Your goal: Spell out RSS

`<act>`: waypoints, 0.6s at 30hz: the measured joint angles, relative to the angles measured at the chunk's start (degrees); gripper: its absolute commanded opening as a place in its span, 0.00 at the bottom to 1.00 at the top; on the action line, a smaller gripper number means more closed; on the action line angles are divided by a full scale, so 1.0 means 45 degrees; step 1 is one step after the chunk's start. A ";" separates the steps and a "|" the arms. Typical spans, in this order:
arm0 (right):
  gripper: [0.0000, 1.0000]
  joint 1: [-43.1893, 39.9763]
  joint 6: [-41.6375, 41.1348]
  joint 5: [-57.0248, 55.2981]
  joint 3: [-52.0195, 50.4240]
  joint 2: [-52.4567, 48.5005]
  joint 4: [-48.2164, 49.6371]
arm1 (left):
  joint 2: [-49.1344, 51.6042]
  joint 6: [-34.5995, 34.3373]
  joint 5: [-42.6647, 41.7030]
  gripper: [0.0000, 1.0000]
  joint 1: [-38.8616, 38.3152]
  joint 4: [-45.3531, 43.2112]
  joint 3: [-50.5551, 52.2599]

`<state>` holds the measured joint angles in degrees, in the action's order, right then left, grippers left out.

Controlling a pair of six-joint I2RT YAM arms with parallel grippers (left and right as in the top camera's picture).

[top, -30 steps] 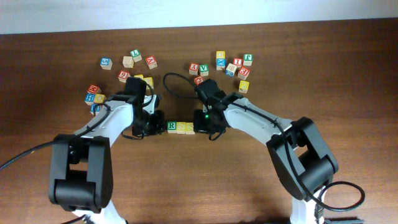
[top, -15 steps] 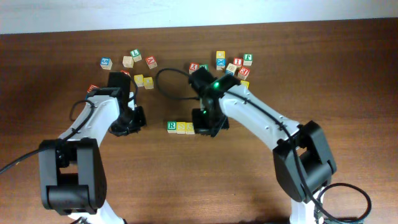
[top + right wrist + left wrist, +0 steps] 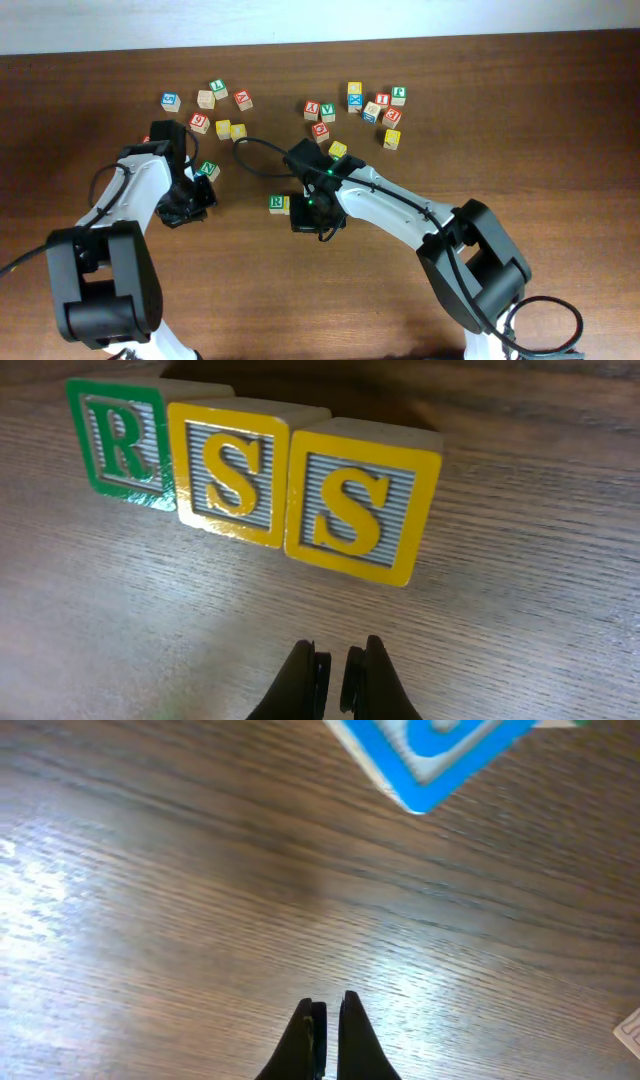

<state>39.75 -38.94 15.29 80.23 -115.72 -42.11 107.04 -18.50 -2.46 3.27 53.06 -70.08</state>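
Right wrist view has the R cube (image 3: 122,445) with its green-framed letter facing up on the wooden surface (image 3: 520,610). The first S cube (image 3: 232,470) sits flush against the R cube's right side. The second S cube (image 3: 360,500) comes next after that, touching its neighbour and set a little nearer the camera than the R cube. Read from the R cube outward, the three spell RSS, so the task looks done or close to it; at most the far S wants squaring up.

The right gripper (image 3: 333,655) hangs just in front of the second S cube, fingers closed on nothing. From overhead, that arm hides the second S cube and part of the first, and the R cube shows beside it. The left gripper (image 3: 327,1010) is well to the left of the R cube, also closed and empty, over bare wood with a blue-faced cube (image 3: 440,750) at the top edge of its view. Scattered cubes (image 3: 371,108) lie beyond the R cube, towards the back.

These cubes are probably light, rigid wood with glossy printed faces that may slip. The best hold would be across two opposite plain sides, low and square. Because they touch, a nudge to one would likely shift the others.
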 measured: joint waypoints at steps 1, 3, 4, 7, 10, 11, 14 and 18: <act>0.04 0.0000 -0.0019 -0.0005 0.0000 -0.0049 0.0034 | 0.0000 -0.0053 0.0029 0.00 0.0024 0.0019 0.0000; 0.04 0.0000 -0.0015 -0.0131 0.0000 -0.0282 0.0097 | 0.0000 -0.0146 0.0039 0.00 0.0034 0.0024 0.0000; 0.04 0.0000 -0.0024 -0.0194 0.0000 -0.0393 0.0102 | 0.0000 -0.0185 0.0034 0.00 0.0034 0.0024 0.0000; 0.04 0.0000 -0.0024 -0.0291 0.0000 -0.0515 0.0185 | 0.0000 -0.0194 0.0039 0.00 0.0029 0.0024 0.0000; 0.04 0.0000 -0.0019 -0.0345 0.0000 -0.0515 0.0330 | 0.0000 -0.0233 0.0034 0.00 0.0029 0.0024 0.0000; 0.04 0.0000 -0.0024 -0.0359 0.0000 -0.0515 0.0364 | 0.0000 -0.0233 0.0034 0.00 0.0029 0.0024 0.0000; 0.04 0.0000 -0.0029 -0.0418 0.0000 -0.0515 0.0481 | 0.0000 -0.0233 0.0039 0.00 0.0029 0.0024 0.0000; 0.04 0.0000 -0.0029 -0.0539 0.0000 -0.0515 0.0573 | 0.0000 -0.0233 0.0039 0.00 0.0029 0.0024 0.0000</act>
<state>39.75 -39.07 12.86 80.23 -118.04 -39.53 107.04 -19.55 -2.28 3.40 53.17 -70.08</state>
